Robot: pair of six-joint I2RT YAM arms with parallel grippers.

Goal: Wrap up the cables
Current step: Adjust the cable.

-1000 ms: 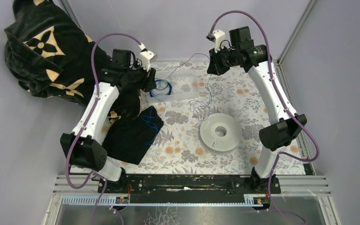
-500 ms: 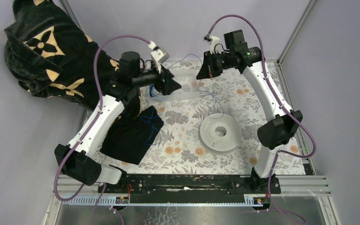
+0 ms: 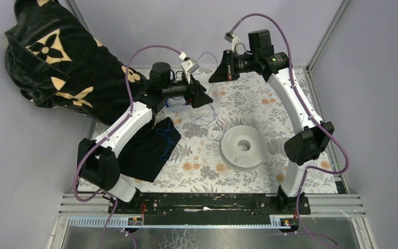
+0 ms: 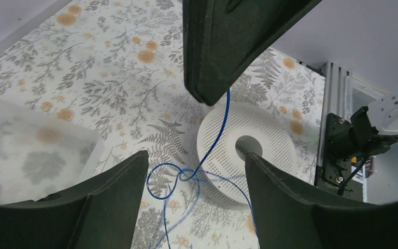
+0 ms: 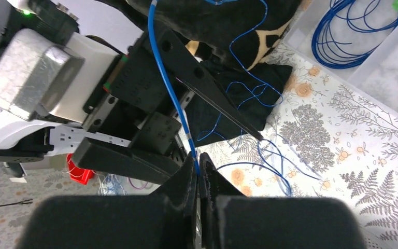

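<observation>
From above, the left hand (image 3: 203,97) and right hand (image 3: 215,73) hover close together over the table (image 3: 259,104). Left wrist: the left hand (image 4: 194,163) gapes open, and the blue cable (image 4: 222,127) dangles toward the white disc (image 4: 274,145). Right wrist: the right hand (image 5: 198,168) pinches the blue cable (image 5: 167,78).

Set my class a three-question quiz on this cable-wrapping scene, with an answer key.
1. True or false: the left gripper is shut on the white perforated disc.
2. Which gripper pinches a blue cable? A left, B right, C neither.
3. Fill in: a coil of blue cable lies in the clear ____.
Key: 1 false, its jaws stand open; 2 B, the right gripper; 3 bin.
</observation>
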